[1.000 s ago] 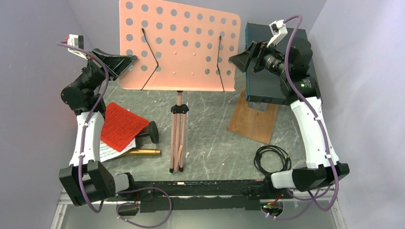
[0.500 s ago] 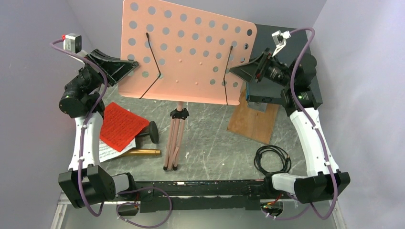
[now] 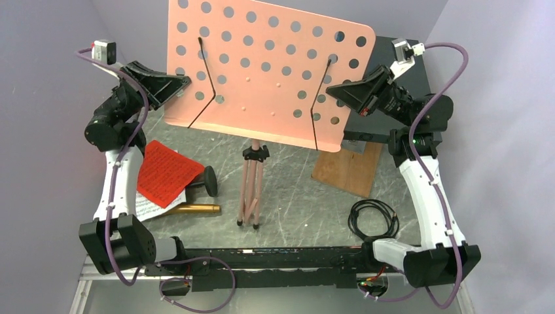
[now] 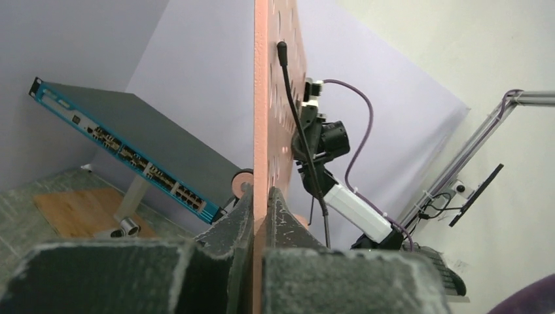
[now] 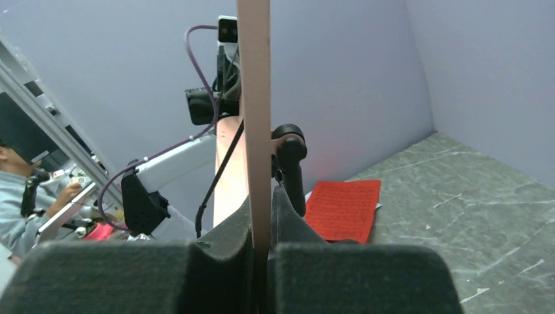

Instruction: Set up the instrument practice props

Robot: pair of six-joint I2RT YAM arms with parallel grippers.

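Note:
The pink perforated music stand (image 3: 262, 72) is upright at the middle back, plate tilted, tripod legs (image 3: 249, 196) folded together. My left gripper (image 3: 180, 84) is shut on the plate's left edge (image 4: 260, 98), its jaws pinching it (image 4: 260, 199). My right gripper (image 3: 335, 89) is shut on the plate's right edge (image 5: 255, 98), fingers pressed to both faces (image 5: 262, 196). A red music sheet (image 3: 163, 171) lies at the left over a white sheet (image 3: 147, 208). Next to them are the gold microphone (image 3: 190, 209) and the black round-base mic stand (image 3: 211, 181).
A dark teal box (image 3: 386, 55) rests on a wooden board (image 3: 347, 170) at the back right, partly behind the plate and my right arm. A black cable coil (image 3: 373, 219) lies at the front right. Purple walls close in on both sides.
My right gripper has closed on the plate's right edge. The stand has shifted right and toward the camera, its plate tilting down to the right; the legs have moved right.

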